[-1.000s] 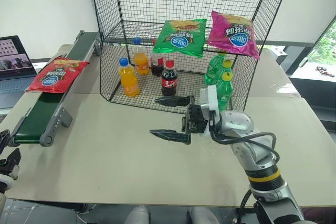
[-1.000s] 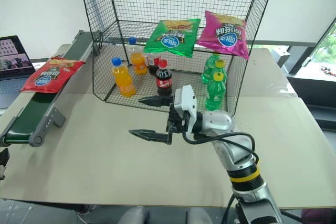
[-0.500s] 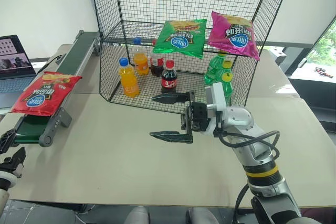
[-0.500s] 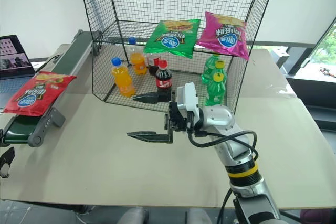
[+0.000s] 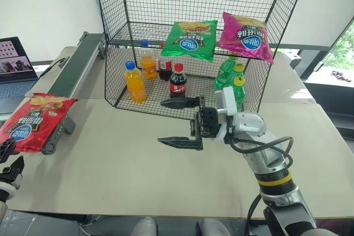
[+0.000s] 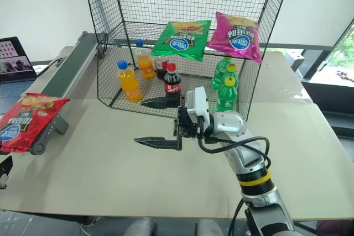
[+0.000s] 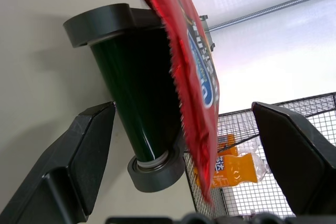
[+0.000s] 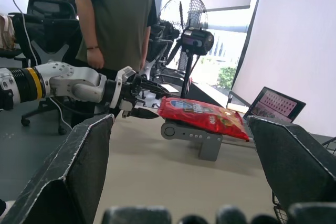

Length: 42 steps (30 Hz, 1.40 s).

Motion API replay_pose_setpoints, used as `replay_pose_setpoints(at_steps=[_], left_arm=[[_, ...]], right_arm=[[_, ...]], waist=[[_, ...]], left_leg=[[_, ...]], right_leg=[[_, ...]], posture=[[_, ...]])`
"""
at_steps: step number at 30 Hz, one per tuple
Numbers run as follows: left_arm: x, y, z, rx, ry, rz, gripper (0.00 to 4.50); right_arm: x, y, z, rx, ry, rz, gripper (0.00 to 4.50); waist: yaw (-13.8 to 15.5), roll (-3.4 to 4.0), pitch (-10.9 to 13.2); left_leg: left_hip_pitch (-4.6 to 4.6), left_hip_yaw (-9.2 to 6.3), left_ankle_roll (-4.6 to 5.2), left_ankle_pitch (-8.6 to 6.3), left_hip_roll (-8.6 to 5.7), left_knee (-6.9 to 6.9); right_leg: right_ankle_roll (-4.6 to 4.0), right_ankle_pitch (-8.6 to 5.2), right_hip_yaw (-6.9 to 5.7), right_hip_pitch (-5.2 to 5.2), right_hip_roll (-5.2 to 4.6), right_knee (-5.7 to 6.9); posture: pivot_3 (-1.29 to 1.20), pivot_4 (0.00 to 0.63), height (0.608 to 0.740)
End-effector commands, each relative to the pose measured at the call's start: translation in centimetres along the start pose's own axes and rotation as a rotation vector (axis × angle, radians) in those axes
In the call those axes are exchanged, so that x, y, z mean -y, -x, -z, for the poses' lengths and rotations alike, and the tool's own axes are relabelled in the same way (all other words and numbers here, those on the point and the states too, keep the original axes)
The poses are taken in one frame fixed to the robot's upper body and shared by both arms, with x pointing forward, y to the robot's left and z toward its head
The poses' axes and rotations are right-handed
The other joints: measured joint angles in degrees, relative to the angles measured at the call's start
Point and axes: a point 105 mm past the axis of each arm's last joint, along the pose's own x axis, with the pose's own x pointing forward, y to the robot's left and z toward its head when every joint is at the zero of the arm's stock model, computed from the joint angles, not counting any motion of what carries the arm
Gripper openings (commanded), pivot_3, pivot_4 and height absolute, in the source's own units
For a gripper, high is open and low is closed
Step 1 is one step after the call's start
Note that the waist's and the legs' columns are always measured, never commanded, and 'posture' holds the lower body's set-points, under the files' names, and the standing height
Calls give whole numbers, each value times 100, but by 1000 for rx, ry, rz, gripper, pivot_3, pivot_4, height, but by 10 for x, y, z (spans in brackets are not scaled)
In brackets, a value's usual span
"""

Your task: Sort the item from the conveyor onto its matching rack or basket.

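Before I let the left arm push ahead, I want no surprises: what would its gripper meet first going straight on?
Probably the red snack bag, overhanging the conveyor end between the open left gripper fingers; depth is unclear.

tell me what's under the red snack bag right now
The red snack bag overhangs the near end of the conveyor. The left wrist view shows the belt and end roller beneath it. The belt surface directly under the bag is covered.
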Motion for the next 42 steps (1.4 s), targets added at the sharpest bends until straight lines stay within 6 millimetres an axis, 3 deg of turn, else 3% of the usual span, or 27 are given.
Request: replay_pose_setpoints(at_steps=[1, 4, 12, 15, 21, 32, 36, 42], left_arm=[[13, 0, -13, 40, -50, 51, 4410], [13, -1, -14, 42, -56, 56, 3647], [18, -3, -11, 27, -61, 78, 115], [35, -8, -5, 5, -70, 128, 49], [115, -18, 24, -116, -154, 359, 49], [261, -36, 112, -369, -87, 805, 49], [304, -47, 137, -464, -20, 921, 49], [343, -98, 160, -475, 55, 994, 49]], right_arm=[[5, -1, -14, 35, 61, 7, 4500], [4, -1, -14, 36, 61, 7, 4500], [5, 0, -14, 27, 63, 23, 4500], [8, 1, -14, 21, 71, 40, 4500], [17, 8, -23, 18, 110, 144, 4500], [45, 22, -46, 27, 226, 456, 4500], [49, 26, -52, 27, 270, 537, 4500], [50, 37, -61, 10, 324, 641, 4500]], waist=[[4, 1, 1], [1, 2, 1], [4, 2, 1], [6, 2, 1], [21, -9, 3], [24, -3, 7], [15, -3, 7], [-3, 1, 7]], left_leg=[[0, 0, 0, 0, 0, 0], [0, 1, 0, 0, 0, -1], [0, 1, 0, 0, 0, -2], [-1, 1, 0, 0, 0, -2], [-4, -3, -2, 1, -1, -1], [-6, -3, -5, 3, -6, -1], [-9, -1, -5, 3, -14, 0], [-8, -1, -3, 4, -16, -2]], right_leg=[[0, 0, 0, 0, 0, 0], [0, 0, 0, 0, 0, -2], [0, -1, 0, -1, -1, -2], [-1, -1, 0, -1, -1, -2], [0, 0, -2, 0, -4, -1], [1, 1, -2, 3, -1, -2], [5, 2, 0, 5, -4, -7], [7, 1, 0, 3, 1, -8]], posture=[[0, 150, 738], [0, 150, 738], [0, 150, 738], [0, 150, 738], [0, 150, 738], [0, 150, 738], [0, 150, 738], [0, 150, 738]])
